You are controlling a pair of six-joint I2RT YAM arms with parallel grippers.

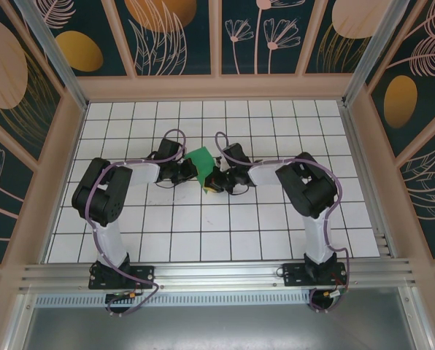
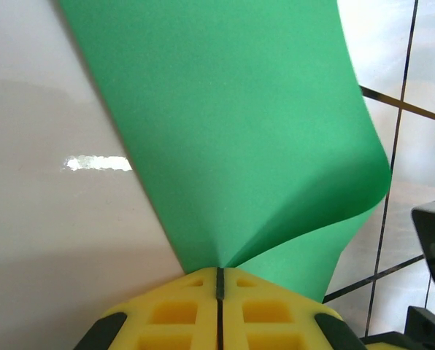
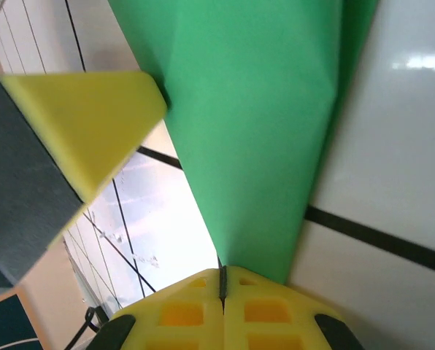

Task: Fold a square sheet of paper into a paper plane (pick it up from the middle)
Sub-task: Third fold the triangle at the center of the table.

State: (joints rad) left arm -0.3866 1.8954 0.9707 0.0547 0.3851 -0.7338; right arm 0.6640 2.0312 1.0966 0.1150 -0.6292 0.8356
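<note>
Your left end effector [image 2: 219,281] is clamped tight, its yellow pads [image 2: 174,313] pinched on the green sheet of paper [image 2: 232,131]. The paper fans up toward 12 o'clock, and its edge curls over at 3 o'clock. Your right end effector [image 3: 222,281] is closed on the same sheet, which rises creased toward 12 o'clock, with the left arm's yellow finger [image 3: 86,117] at 9 o'clock. From above, the sheet is held between both wrists, just toward 12 o'clock of the middle of the white gridded tabletop [image 1: 203,233]. The left grip is at its 8 o'clock, the right at its 5 o'clock.
</note>
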